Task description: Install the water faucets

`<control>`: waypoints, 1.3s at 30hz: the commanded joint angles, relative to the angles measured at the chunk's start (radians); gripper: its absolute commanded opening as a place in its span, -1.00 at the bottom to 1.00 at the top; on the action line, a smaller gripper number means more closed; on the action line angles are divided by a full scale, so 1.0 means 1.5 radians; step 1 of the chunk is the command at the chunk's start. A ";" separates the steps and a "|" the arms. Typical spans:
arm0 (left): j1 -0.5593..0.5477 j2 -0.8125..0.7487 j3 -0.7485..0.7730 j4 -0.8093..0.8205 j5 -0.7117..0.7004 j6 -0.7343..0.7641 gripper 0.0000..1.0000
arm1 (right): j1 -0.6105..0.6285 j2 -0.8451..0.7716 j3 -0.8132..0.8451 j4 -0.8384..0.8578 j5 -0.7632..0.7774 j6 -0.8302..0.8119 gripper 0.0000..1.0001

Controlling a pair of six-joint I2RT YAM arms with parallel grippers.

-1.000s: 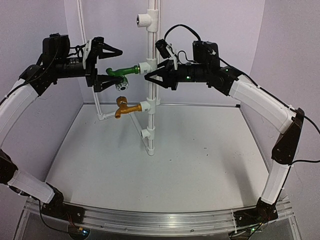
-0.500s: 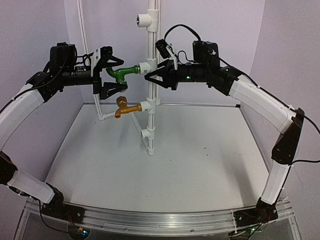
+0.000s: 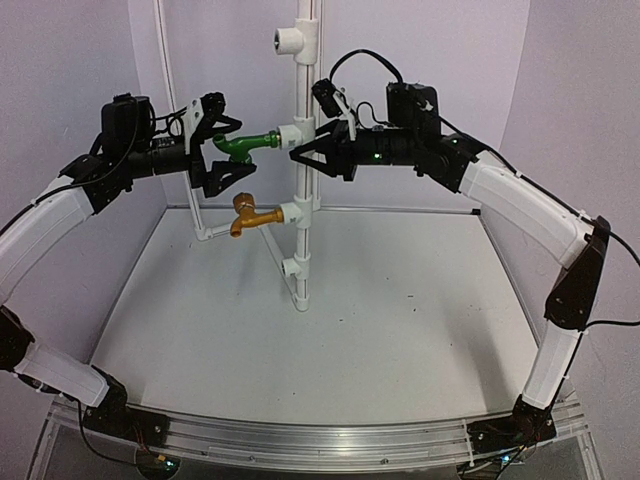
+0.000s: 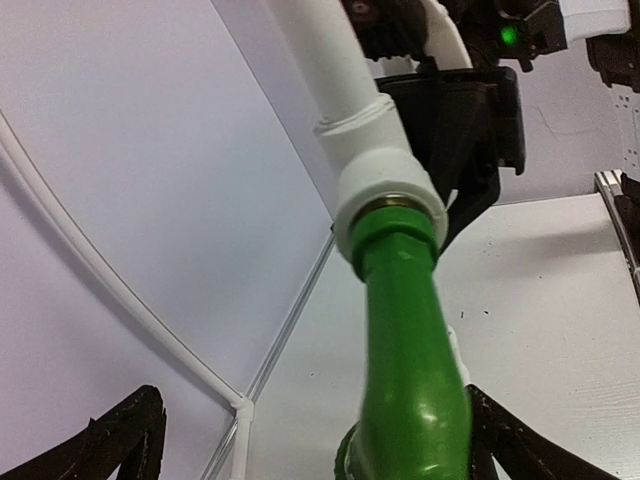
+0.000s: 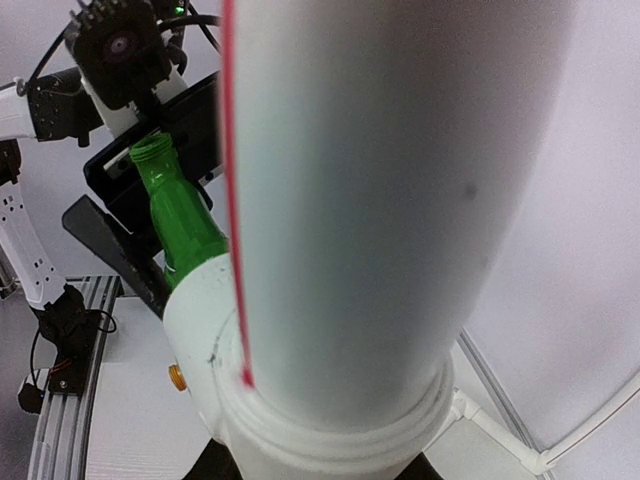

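Observation:
The green faucet [image 3: 248, 144] sticks out to the left from a white T-fitting [image 3: 290, 134] on the upright white pipe [image 3: 305, 60]. My left gripper [image 3: 226, 148] is open, one finger above and one below the faucet's head, and neither visibly presses it. The left wrist view has the green body [image 4: 410, 350] running up into the fitting [image 4: 385, 195], with the black fingertips [image 4: 125, 440] far apart. The golden faucet [image 3: 250, 213] sits in a lower fitting [image 3: 292, 212]. My right gripper [image 3: 302, 152] is shut on the green faucet's fitting [image 5: 215, 330].
A thin white tube frame [image 3: 200, 215] runs down the back left and slants to the pipe's foot [image 3: 300, 300] on the white table [image 3: 400, 320]. Another T-fitting [image 3: 287, 40] sits higher on the pipe. Purple walls stand close behind and beside both arms.
My left gripper has moved down a little at the green faucet, and its open jaws now straddle the faucet's head. The right arm has kept still on the pipe.

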State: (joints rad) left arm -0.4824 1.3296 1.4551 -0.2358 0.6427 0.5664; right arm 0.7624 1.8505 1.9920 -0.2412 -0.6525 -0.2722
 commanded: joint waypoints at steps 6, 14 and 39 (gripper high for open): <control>0.054 -0.017 -0.018 0.099 0.017 -0.055 0.99 | -0.008 -0.044 -0.028 0.002 -0.008 -0.015 -1.00; 0.079 0.011 0.014 0.112 0.018 -0.036 0.99 | -0.011 -0.061 -0.049 0.001 -0.024 -0.023 -1.00; 0.096 0.038 -0.016 0.214 -0.003 -0.110 0.99 | -0.011 -0.039 -0.015 -0.002 -0.047 -0.019 -1.00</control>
State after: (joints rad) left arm -0.3570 1.3783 1.3869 -0.0063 0.6730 0.4699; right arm 0.7467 1.8133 1.9310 -0.2063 -0.6753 -0.2677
